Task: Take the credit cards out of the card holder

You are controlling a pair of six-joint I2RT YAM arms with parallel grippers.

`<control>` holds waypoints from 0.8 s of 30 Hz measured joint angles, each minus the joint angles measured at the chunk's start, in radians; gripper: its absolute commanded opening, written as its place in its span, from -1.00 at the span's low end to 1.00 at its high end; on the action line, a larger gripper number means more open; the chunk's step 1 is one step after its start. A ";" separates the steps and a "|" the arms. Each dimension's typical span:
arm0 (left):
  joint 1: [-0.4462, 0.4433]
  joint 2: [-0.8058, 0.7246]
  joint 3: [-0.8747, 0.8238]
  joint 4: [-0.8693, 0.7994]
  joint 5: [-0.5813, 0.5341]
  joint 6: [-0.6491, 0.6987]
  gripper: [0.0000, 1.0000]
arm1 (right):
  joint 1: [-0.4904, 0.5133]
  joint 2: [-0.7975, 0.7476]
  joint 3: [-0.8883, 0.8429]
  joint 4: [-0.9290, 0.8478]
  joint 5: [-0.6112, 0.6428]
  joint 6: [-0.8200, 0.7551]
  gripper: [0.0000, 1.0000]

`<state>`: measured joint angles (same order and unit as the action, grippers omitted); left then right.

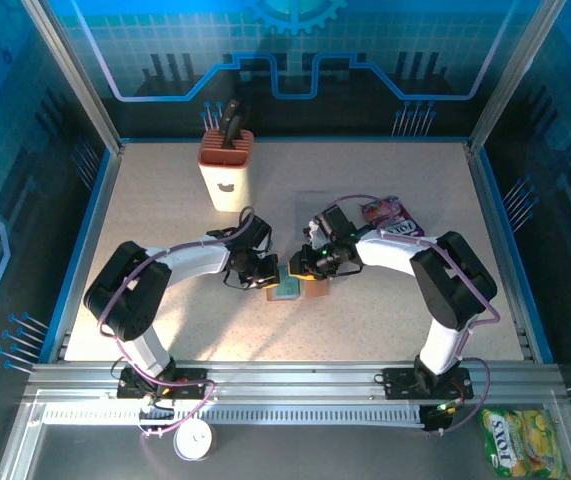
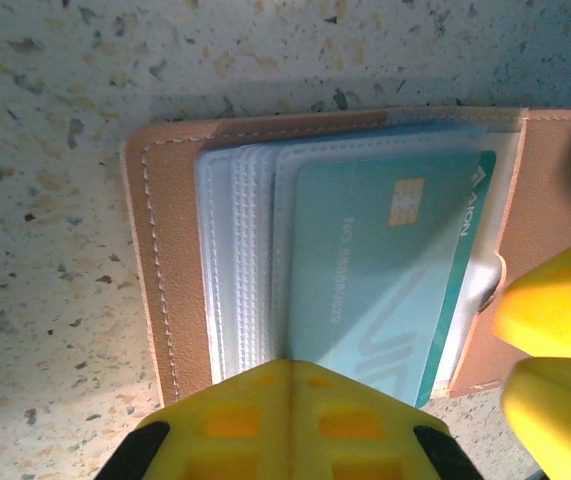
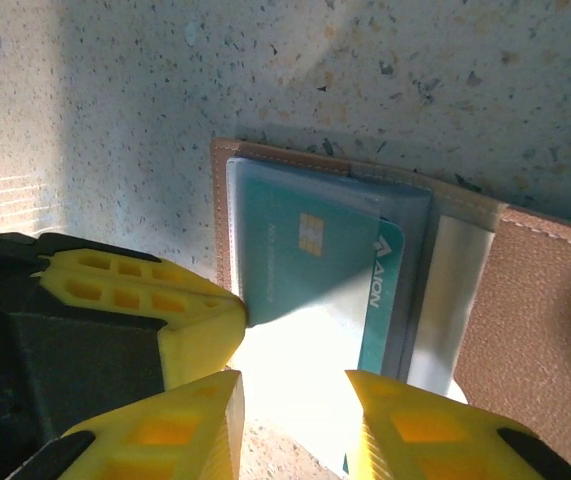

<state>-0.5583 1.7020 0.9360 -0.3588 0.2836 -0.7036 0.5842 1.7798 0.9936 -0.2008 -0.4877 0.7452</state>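
The card holder (image 3: 535,310) lies open just ahead of our narrowly parted right tool (image 3: 295,392); our closed left tool (image 2: 285,378) touches its teal card (image 2: 375,290).

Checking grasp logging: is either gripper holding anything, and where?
Right gripper is open, holding nothing. Left gripper is shut at the sleeve edge of the card holder; pinching or pressing, unclear.

Speckled beige table (image 1: 165,220), edged in blue. Near the middle, lying flat and spread open with the inner sleeves facing up: a brown card holder (image 1: 315,290). Toward the back, left of centre, standing upright: a cream and orange knife block (image 1: 225,175). Off to the right, behind the holder and apart from it: a purple snack packet (image 1: 390,213), lying flat.
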 measured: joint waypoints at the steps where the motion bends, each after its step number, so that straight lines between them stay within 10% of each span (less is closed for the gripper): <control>1: 0.000 0.000 0.000 0.000 0.000 0.000 -0.93 | 0.000 0.004 0.000 0.004 -0.002 0.000 -0.36; 24: 0.005 0.000 0.000 -0.001 0.000 0.000 -0.89 | 0.000 0.044 -0.010 0.007 0.013 -0.016 -0.40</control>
<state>-0.5537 1.7020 0.9356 -0.3595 0.2836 -0.7036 0.5842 1.8236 0.9836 -0.1940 -0.4744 0.7292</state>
